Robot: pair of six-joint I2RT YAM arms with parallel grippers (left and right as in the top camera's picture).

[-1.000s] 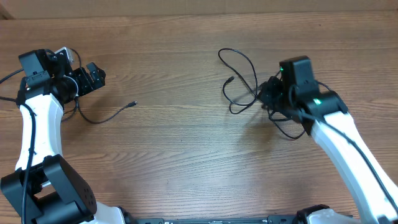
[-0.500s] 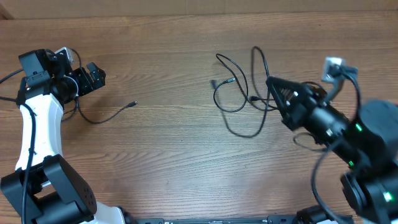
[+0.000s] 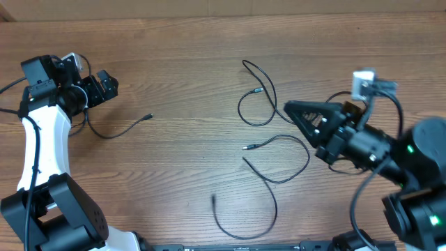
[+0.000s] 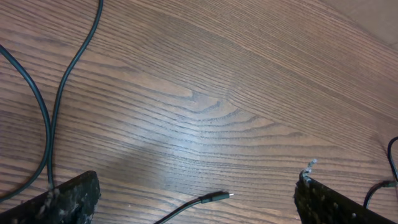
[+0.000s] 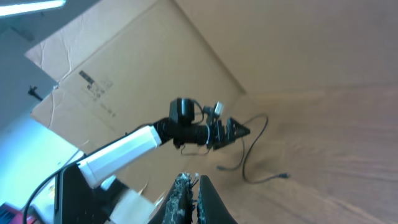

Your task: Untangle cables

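Thin black cables lie on the wooden table. One cable (image 3: 254,97) loops at the middle back. A second cable (image 3: 279,178) curls from a plug near the centre down to the front edge. A third cable (image 3: 115,131) runs from my left arm to a silver-tipped plug (image 4: 217,197). That plug lies to the right of my open left gripper (image 4: 198,182), untouched. The left gripper (image 3: 111,85) sits at the far left. My right gripper (image 3: 287,107) is raised, pointing left, its jaws shut (image 5: 194,179). No cable shows clearly between them.
The right wrist view looks across at the white left arm (image 5: 121,152), with a cardboard sheet (image 5: 124,68) behind it. Two black strands (image 4: 53,118) cross the left of the left wrist view. The right arm's body (image 3: 411,167) fills the right front.
The right arm has lifted and swung right, toward the front. The knotted bundle has spread out; one cable now lies loose toward the front middle. The left arm has not moved.
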